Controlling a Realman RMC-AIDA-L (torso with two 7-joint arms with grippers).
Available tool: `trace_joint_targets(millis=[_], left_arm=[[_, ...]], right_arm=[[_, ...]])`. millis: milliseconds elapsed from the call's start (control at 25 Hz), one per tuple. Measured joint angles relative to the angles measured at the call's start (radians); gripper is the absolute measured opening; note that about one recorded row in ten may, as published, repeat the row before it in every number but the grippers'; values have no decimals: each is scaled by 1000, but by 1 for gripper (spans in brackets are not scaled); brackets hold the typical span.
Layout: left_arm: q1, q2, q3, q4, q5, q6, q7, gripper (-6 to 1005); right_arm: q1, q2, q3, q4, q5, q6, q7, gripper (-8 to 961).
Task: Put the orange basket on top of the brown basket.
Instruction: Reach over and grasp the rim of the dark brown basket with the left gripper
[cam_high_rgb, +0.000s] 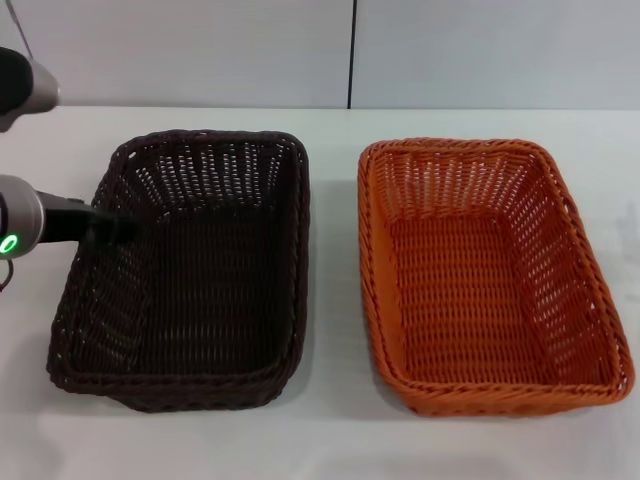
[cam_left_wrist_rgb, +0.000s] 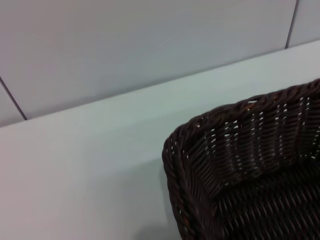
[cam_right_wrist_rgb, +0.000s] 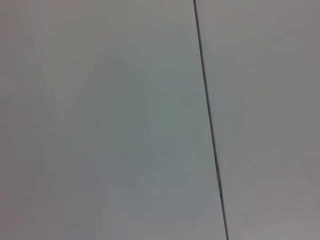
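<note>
The brown basket (cam_high_rgb: 185, 270) sits on the white table at the left. The orange basket (cam_high_rgb: 485, 270) sits to its right, apart from it, with a gap of bare table between them. Both are upright and empty. My left gripper (cam_high_rgb: 118, 228) reaches in from the left and is at the brown basket's left rim, dark against the dark weave. The left wrist view shows one corner of the brown basket (cam_left_wrist_rgb: 240, 165). My right gripper is out of view; the right wrist view shows only wall panels.
The white table (cam_high_rgb: 330, 420) runs under both baskets, with bare surface in front and between them. A grey panelled wall (cam_high_rgb: 350, 50) stands behind the table's far edge.
</note>
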Motion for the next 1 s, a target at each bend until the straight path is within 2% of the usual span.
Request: trace_joint_targets(millis=[480,880,1000], left_arm=[[-44,-1,-3,119,-2,19,4,693],[-62,0,-12,168,-13,15,3,693],[-75,2,-13,194,-14,2,7,574]], right_arm=[[0,-1,0,8,0,-15,0,743],[0,-1,0,9,-3,-26,0,743],[0,-2,0,9,-5,-27,0,743]])
